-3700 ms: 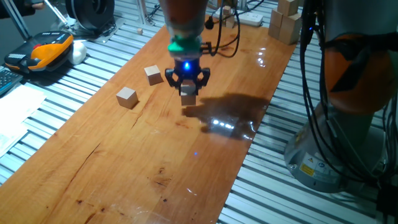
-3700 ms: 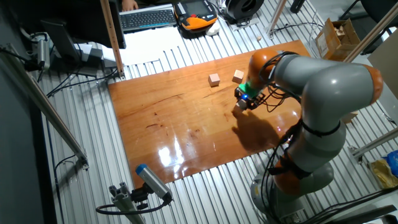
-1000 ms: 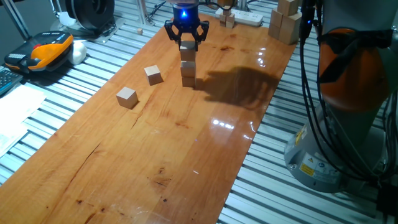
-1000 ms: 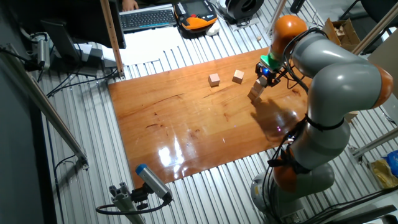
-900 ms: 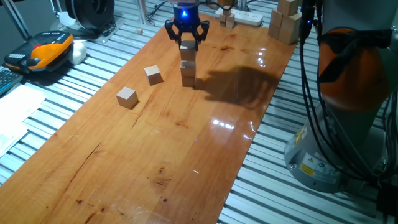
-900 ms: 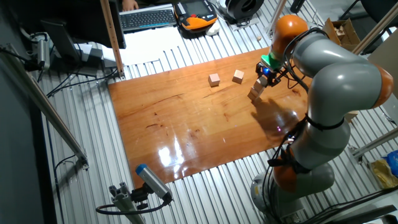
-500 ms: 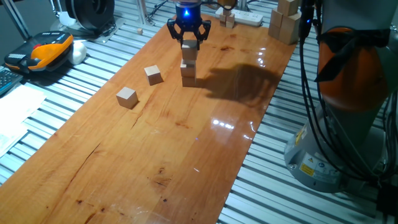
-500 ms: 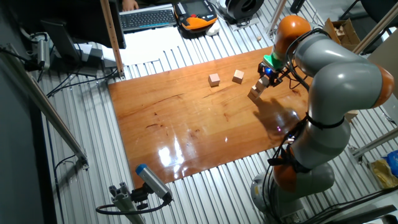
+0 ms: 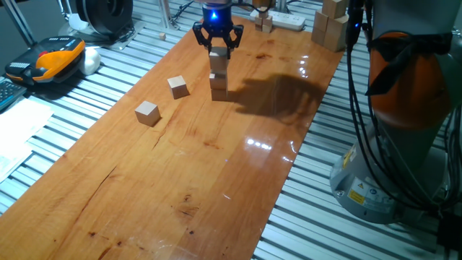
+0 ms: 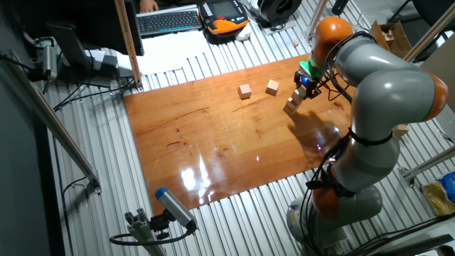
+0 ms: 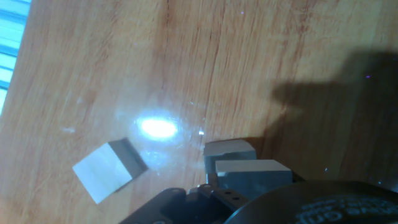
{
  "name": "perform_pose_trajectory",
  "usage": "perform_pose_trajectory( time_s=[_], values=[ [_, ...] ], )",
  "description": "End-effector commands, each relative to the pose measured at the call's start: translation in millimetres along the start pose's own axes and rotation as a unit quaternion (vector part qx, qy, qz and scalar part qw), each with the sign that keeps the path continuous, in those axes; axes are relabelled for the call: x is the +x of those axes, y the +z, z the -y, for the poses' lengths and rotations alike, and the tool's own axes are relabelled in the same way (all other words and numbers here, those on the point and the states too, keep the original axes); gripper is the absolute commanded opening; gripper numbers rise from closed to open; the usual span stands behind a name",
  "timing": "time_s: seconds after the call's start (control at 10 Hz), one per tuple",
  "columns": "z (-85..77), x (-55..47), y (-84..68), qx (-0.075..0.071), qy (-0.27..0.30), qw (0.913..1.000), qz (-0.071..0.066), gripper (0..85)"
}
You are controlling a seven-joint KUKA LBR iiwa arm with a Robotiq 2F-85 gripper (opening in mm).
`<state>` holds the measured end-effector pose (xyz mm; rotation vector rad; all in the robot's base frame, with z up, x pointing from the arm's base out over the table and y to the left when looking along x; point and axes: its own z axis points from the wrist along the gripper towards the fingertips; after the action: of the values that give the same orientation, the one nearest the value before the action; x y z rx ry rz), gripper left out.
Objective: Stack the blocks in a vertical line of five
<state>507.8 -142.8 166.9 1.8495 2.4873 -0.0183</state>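
Two of the blocks stand stacked (image 9: 219, 84) on the wooden table (image 9: 180, 180), far middle. My gripper (image 9: 217, 45) sits just over this stack, shut on a third block (image 9: 218, 54); I cannot tell whether that block touches the one below. From the other side the gripper (image 10: 302, 87) and stack (image 10: 291, 107) lean up to the right. In the hand view the held block (image 11: 252, 173) lies slightly offset over the stack's block (image 11: 229, 149). Two loose blocks (image 9: 178, 87) (image 9: 147, 113) lie to the left, also seen as block (image 10: 272, 87) and block (image 10: 245, 91); one block (image 11: 109, 169) shows in the hand view.
Larger pale wooden blocks (image 9: 332, 25) and a white power strip (image 9: 285, 22) sit at the table's far end. An orange device (image 9: 58, 58) lies off the left edge. The robot's base (image 9: 393, 108) stands to the right. A keyboard (image 10: 170, 20) lies beyond the table.
Since 3.7 s ago the gripper has risen and moved back with its block, to above the two stacked blocks. Over the last second it has barely shifted.
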Motion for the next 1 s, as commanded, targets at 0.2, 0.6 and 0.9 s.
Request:
perform_pose_trajectory(
  time_s=[0.2, 0.6, 0.9],
  values=[
    [-4.3, -1.7, 3.1, 0.001, 0.002, 1.0000, 0.000, 0.0],
    [-8.4, -1.5, 6.1, 0.001, 0.003, 1.0000, 0.000, 0.0],
    [-11.5, -2.0, 8.7, -0.001, 0.003, 1.0000, -0.003, 0.0]
  ],
)
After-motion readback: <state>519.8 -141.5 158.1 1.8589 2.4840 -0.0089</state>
